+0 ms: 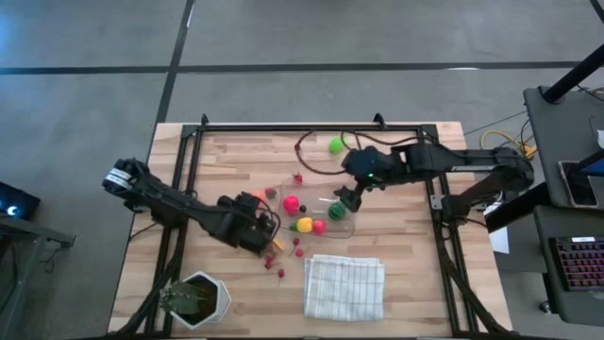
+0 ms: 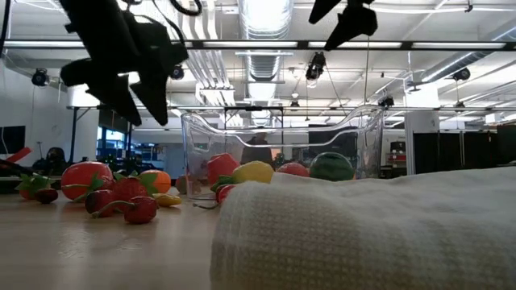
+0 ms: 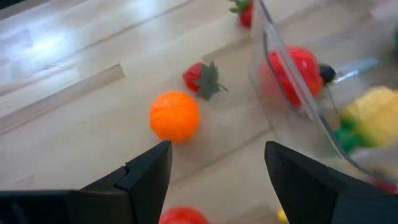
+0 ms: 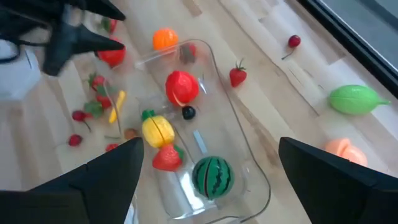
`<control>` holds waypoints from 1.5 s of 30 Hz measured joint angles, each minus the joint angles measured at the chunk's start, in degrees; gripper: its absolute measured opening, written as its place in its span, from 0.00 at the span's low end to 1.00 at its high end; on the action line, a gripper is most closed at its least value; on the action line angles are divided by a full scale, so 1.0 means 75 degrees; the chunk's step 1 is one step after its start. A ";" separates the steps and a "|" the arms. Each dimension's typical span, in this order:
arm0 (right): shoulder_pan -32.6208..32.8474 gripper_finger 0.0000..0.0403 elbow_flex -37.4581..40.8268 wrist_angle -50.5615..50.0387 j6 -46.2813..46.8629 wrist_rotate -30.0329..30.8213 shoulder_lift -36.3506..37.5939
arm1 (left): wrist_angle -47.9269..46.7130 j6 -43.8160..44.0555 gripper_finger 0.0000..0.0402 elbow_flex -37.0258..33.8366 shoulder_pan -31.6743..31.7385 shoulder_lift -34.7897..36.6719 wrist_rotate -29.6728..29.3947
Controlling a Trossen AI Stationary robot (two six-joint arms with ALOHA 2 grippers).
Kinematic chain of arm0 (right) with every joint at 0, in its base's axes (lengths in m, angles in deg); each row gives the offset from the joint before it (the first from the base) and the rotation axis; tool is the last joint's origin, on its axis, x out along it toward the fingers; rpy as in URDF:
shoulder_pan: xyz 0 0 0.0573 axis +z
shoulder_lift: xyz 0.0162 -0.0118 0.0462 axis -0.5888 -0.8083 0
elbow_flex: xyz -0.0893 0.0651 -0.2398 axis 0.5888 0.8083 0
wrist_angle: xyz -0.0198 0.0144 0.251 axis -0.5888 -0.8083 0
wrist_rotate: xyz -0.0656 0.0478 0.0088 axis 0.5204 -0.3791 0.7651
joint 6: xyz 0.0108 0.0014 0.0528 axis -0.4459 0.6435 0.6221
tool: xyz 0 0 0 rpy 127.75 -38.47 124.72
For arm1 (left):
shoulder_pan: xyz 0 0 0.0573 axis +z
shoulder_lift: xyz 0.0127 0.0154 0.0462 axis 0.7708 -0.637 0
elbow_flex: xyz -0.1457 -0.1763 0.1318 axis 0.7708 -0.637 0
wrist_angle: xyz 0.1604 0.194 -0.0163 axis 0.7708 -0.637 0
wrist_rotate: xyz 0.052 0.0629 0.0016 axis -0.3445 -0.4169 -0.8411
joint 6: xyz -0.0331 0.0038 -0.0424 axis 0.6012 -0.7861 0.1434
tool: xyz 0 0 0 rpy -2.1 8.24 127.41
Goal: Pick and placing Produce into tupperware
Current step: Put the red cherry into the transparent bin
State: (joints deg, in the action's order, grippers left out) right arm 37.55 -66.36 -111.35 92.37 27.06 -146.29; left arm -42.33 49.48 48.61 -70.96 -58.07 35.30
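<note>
Right gripper (image 1: 351,200) is positioned over the tupperware (image 4: 245,165), jaws wide, nothing held. Striped watermelon ball (image 4: 212,175) is seen lying inside it with other produce. Left gripper (image 3: 217,171) is held above an orange fruit (image 3: 175,116) just beside the tupperware, jaws apart, empty

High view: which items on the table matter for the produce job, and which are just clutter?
Job:
- tupperware, already holding watermelon ball, yellow piece, pink piece
- loose orange ball, strawberry, green piece
- right gripper, left gripper

Clutter:
- folded cloth
- potted plant
</note>
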 joint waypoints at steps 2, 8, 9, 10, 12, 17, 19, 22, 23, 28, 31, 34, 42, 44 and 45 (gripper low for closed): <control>0.0000 0.91 0.0000 -0.0002 0.0178 0.0023 0.0119 | 0.0199 -0.0113 0.60 -0.0068 0.0243 0.0003 -0.0011; 0.0000 0.91 0.0003 -0.0018 0.0280 0.0155 0.0289 | 0.2225 -0.1934 0.60 -0.0509 0.0921 0.0006 0.0308; 0.0000 0.91 0.0003 -0.0022 0.0282 0.0189 0.0295 | 0.2641 -0.2319 0.60 -0.0581 0.1020 0.0006 0.0537; 0.0000 0.91 0.0003 -0.0022 0.0282 0.0197 0.0295 | 0.3087 -0.2618 0.60 -0.0604 0.1111 -0.0026 0.0816; 0.0000 0.91 0.0003 -0.0029 0.0282 0.0199 0.0295 | 0.3693 -0.2977 0.60 -0.0670 0.1215 -0.0047 0.1111; 0.0000 0.91 0.0006 -0.0081 0.0282 0.0200 0.0295 | 0.4688 -0.3533 0.60 -0.0607 0.1224 0.0082 0.1379; 0.0000 0.91 0.0009 -0.0102 0.0279 0.0198 0.0295 | 0.4740 -0.3766 0.60 -0.0471 0.1173 0.0216 0.1616; 0.0000 0.91 0.0009 -0.0210 0.0234 0.0199 0.0295 | 0.4450 -0.3969 0.60 -0.0381 0.1045 0.0350 0.2261; 0.0000 0.91 0.0009 -0.0292 0.0221 0.0198 0.0295 | 0.4386 -0.4028 0.60 -0.0377 0.0974 0.0375 0.2514; 0.0000 0.91 0.0014 -0.1025 0.0218 0.0197 0.0191 | 0.4408 -0.4715 0.60 -0.0354 0.0390 0.0388 0.3835; 0.0000 0.91 0.0017 -0.1572 0.0126 0.0194 0.0090 | 0.4412 -0.5278 0.60 -0.0354 -0.0049 0.0277 0.4044; 0.0015 0.91 0.0067 -0.1867 -0.0122 0.0195 0.0019 | 0.4420 -0.5500 0.60 -0.0354 -0.0351 0.0253 0.4067; 0.0017 0.91 0.0365 -0.1870 -0.0126 0.0183 0.0009 | 0.4427 -0.4679 0.60 -0.0170 -0.0542 0.0242 0.4042; 0.0017 0.91 0.0452 -0.1871 -0.0124 0.0121 0.0009 | 0.4432 -0.4561 0.60 -0.0135 -0.0547 0.0242 0.4042; 0.0017 0.91 0.0492 -0.1873 -0.0123 0.0030 0.0008 | 0.4440 -0.4554 0.60 -0.0118 -0.0556 0.0242 0.4042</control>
State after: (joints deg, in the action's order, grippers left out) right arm 37.68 -62.67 -125.39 91.44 27.28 -146.23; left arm -9.03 15.33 47.73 -75.14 -56.26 65.61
